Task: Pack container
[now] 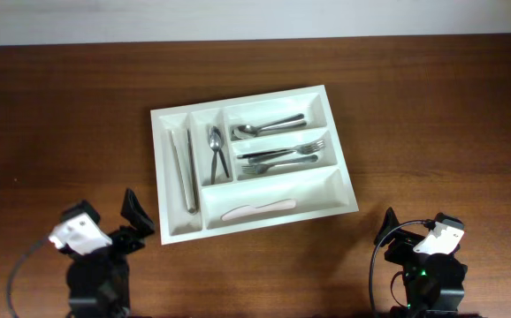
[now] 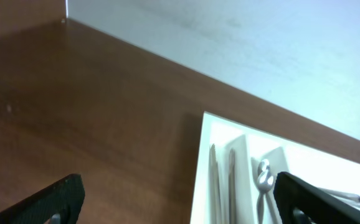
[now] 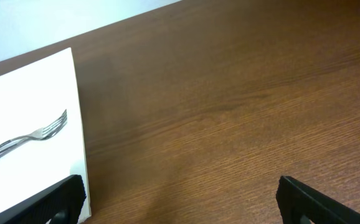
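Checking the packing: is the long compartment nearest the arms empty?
No, a pale utensil lies in that compartment of the container.

Left gripper (image 2: 177,190) and right gripper (image 3: 179,186) both gape wide.

The wooden table (image 1: 61,106) bears a white container (image 1: 322,193).

The container (image 1: 326,190) sits mid-frame on the surface (image 1: 61,106); forks (image 1: 282,157) lie in its middle crosswise compartment, spoons (image 1: 269,129) above them
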### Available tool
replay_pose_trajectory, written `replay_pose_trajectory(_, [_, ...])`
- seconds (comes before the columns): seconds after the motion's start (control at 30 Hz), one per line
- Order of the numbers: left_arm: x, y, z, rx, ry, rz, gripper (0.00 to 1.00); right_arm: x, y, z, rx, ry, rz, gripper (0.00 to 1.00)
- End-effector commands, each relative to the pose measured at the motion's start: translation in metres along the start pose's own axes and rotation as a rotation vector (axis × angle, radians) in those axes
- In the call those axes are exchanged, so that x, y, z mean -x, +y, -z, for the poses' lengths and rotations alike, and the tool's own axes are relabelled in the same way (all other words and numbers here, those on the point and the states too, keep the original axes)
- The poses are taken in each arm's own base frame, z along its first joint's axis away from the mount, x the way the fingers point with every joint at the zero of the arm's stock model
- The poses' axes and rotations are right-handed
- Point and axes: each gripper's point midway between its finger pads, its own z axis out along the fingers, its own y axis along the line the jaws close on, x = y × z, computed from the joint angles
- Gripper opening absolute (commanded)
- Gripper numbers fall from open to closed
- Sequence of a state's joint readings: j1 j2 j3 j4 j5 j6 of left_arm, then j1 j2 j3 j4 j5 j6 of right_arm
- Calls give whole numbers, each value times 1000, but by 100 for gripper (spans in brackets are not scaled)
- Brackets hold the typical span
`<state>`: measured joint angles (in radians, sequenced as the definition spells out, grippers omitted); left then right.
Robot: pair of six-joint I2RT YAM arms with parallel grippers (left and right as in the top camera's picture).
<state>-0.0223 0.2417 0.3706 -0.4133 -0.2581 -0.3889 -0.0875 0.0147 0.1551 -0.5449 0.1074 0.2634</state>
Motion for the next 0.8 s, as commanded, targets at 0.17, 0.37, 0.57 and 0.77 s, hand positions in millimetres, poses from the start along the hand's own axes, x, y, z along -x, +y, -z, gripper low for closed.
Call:
replay_pose_trajectory(0.17, [-63,19,-12,-7,15,179,99,-1,-2,-1,-5,-4,-10,99])
replay_pose_trajectory(0.37, [-58,19,-12,-14,-14,194,99,-1,-2,-1,-5,-4,-10,99])
replay_pose_trajectory(0.57, [-58,19,-12,-12,-12,192,99,-1,-2,-1,-5,-4,-10,99])
replay_pose_trajectory(0.77, [-58,19,-12,-12,-12,192,99,-1,-2,-1,-5,-4,-10,99])
